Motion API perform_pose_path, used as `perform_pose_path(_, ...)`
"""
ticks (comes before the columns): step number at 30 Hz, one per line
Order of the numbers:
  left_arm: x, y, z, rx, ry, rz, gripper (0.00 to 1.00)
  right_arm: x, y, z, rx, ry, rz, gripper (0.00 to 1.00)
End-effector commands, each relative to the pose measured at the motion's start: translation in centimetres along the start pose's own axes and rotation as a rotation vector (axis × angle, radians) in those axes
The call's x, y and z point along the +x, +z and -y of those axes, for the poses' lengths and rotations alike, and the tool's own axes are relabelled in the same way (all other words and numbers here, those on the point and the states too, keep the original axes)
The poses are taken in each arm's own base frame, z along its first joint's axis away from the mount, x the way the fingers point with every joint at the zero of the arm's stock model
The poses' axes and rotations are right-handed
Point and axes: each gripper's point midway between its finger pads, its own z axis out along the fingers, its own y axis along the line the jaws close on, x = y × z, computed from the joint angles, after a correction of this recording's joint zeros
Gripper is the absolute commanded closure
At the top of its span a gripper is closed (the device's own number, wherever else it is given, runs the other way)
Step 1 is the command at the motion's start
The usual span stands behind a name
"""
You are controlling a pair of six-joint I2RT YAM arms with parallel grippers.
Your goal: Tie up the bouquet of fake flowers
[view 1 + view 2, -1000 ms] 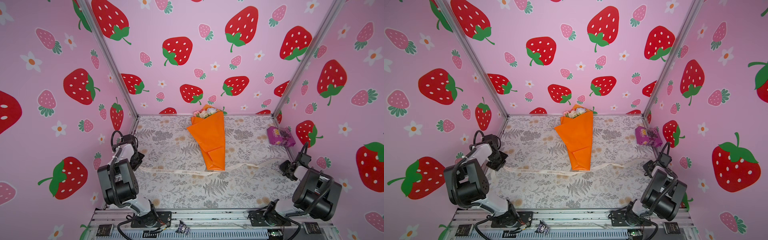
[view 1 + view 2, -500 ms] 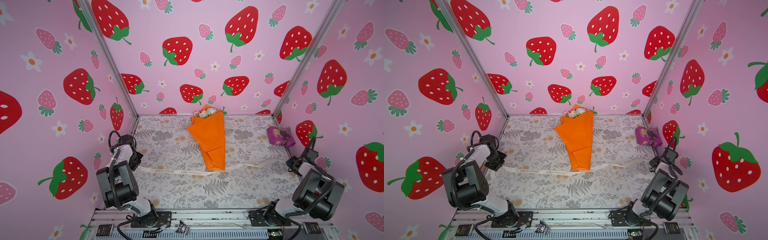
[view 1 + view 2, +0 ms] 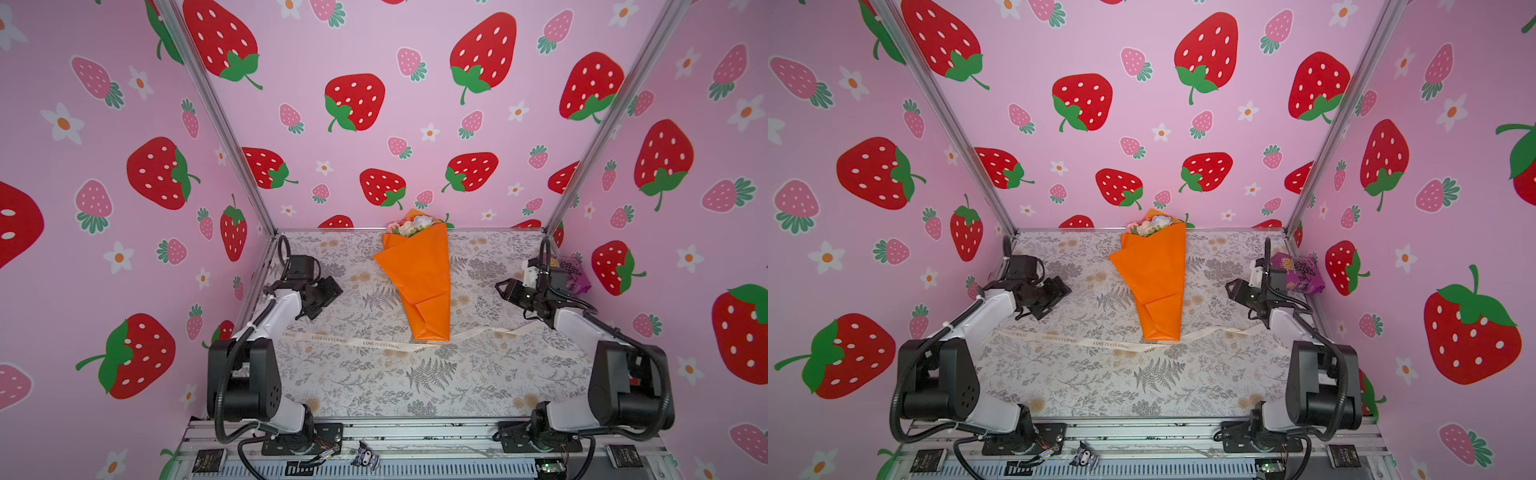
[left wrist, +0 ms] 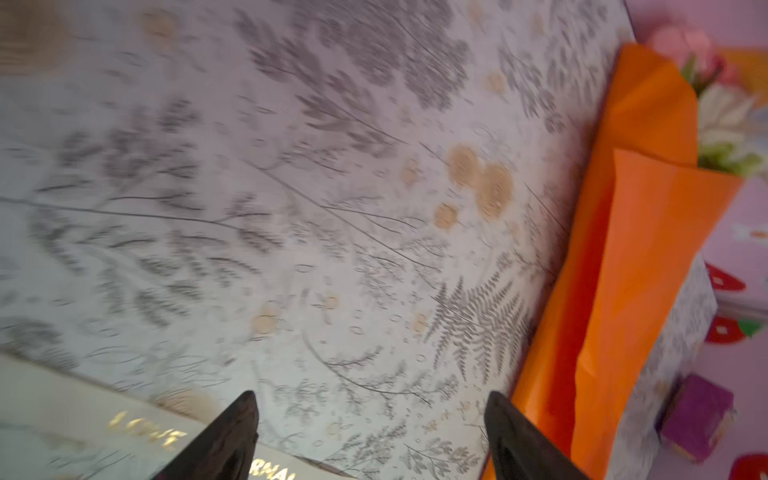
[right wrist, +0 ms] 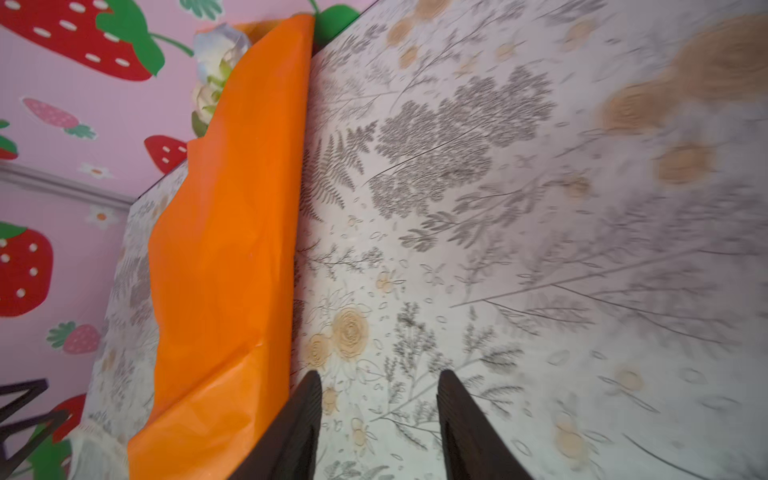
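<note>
- Bouquet of fake flowers (image 3: 417,286) lies flat on the worktop (image 3: 374,386), near the middle and toward the back.
- We see its orange paper (image 3: 1156,266) folded into a cone. The flower heads (image 3: 411,226) reach the back wall and the narrow end faces the front edge.
- A cream ribbon (image 3: 353,341) with gold lettering runs across the worktop from left to right. It passes under the narrow tip of the bouquet.
- The left fingers (image 4: 232,440) are spread wide and released, and we see only bare worktop between them.
- In both top views they sit left of the bouquet, apart from it, and behind the ribbon.
- In the left wrist view the ribbon shows just beside one finger. We cannot tell whether they touch.
- The right fingers (image 5: 299,428) are parted too, less widely, and they grasp nothing.
- They point toward the bouquet from its right side. In both top views a strip of worktop lies between them and the paper.
- A purple packet (image 3: 1298,272) lies by the right wall, behind the right arm.
- Both wrist views are blurred, so we cannot make out finer detail on the paper there.
</note>
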Motion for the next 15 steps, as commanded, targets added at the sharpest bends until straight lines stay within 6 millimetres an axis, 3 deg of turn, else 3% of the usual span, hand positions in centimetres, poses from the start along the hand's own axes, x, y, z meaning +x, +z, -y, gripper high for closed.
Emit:
perform_pose_path(1, 0.9, 2.3, 8.1, 0.23, 0.153, -0.084, 0.13, -1.5, 2.3, -4.3, -0.161, -0.04, 0.007, 0.5)
perform_pose_path(4, 2.3, 4.9, 12.1, 0.307, 0.198, -0.182, 0.13, -1.0, 4.9, -6.4, -0.233, -0.056, -0.053, 0.45)
perform_pose_path(7, 2.7, 7.3, 14.5, 0.364, 0.199, -0.23, 0.13, -0.6, 7.7, -7.6, -0.285, -0.047, -0.097, 0.44)
perform_pose_path(9, 2.4, 8.7, 15.2, 0.389, 0.176, -0.248, 0.13, -0.2, 9.3, -8.3, -0.329, -0.033, -0.149, 0.33)
perform_pose_path(15, 1.5, 12.4, 16.0, 0.404, 0.158, -0.29, 0.15, -1.0, 13.2, -8.6, -0.359, -0.025, -0.189, 0.32)
